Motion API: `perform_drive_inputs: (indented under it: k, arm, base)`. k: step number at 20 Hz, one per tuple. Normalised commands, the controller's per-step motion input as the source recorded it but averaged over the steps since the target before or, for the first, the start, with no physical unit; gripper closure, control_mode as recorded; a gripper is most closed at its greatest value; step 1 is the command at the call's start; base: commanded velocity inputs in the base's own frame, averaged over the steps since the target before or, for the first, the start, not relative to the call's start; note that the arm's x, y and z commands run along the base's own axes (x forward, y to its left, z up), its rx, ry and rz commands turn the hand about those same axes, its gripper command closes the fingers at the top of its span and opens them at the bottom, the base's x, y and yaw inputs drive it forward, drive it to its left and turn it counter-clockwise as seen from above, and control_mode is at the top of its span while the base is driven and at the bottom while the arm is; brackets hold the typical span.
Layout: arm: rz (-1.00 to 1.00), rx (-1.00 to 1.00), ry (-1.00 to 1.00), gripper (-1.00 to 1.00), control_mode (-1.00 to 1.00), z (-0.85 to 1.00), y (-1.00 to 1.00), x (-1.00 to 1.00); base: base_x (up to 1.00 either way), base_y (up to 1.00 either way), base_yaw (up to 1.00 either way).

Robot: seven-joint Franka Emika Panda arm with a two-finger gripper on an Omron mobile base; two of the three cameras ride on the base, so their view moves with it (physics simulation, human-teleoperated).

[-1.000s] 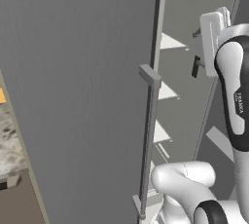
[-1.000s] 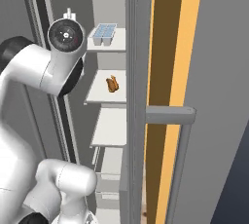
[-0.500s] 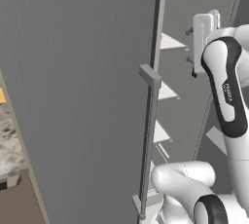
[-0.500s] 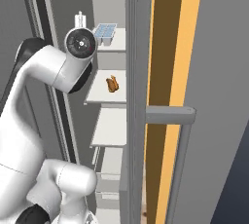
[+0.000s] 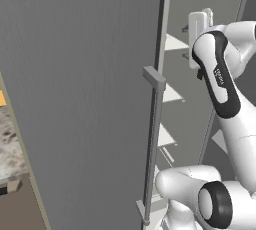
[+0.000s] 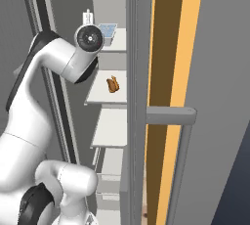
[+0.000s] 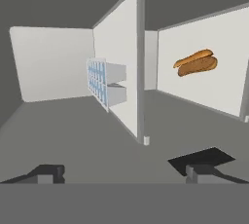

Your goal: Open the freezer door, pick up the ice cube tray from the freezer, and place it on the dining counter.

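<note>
The freezer door (image 5: pixel 80 99) stands swung wide open, its long bar handle (image 5: pixel 152 144) facing me. Inside the freezer (image 6: pixel 68 4), the pale blue ice cube tray (image 6: pixel 107 29) lies on the top white shelf (image 6: pixel 114 45). In the hand view, which is rolled sideways, the tray (image 7: pixel 99 84) sits ahead against that shelf (image 7: pixel 138 72). My gripper (image 7: pixel 125 172) is open and empty, level with the top shelf and short of the tray. The white hand (image 5: pixel 196 36) hovers at the freezer's opening. The dining counter is out of view.
A brown hot dog (image 6: pixel 113 85) lies on the second shelf, also seen as the hot dog (image 7: pixel 196 63) beyond the shelf edge. The door's edge (image 6: pixel 139 97) and handle bracket (image 6: pixel 171 116) stand close on the right. A marble countertop (image 5: pixel 10 139) sits far left.
The arm has reached forward, carrying the hand closer to the freezer opening at top-shelf height. The jaws stayed open. Door, tray and hot dog have not moved.
</note>
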Motion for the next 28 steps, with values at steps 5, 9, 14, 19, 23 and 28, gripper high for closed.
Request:
perform_drive_inputs:
  k: [5,9,14,19,23,28]
  arm:
    - [0.00,0.00,0.00,-1.00,-1.00,-0.02,0.00,0.34]
    - [0.01,0.00,0.00,-1.00,-1.00,0.00,-0.04,0.32]
    - [0.00,0.00,0.00,-1.00,-1.00,0.00,0.00,0.45]
    - [0.00,0.00,0.00,-1.00,-1.00,-0.01,-0.11,0.38]
    - [0.00,0.00,0.00,-1.00,-1.00,-0.05,-0.14,0.32]
    - [0.00,0.00,0.00,-1.00,-1.00,-0.10,-0.05,0.27]
  base:
    - [0.00,0.00,0.00]
    - [0.00,0.00,0.00]
    - [0.00,0.00,0.00]
    - [0.00,0.00,0.00]
    - [0.00,0.00,0.00]
    - [0.00,0.00,0.00]
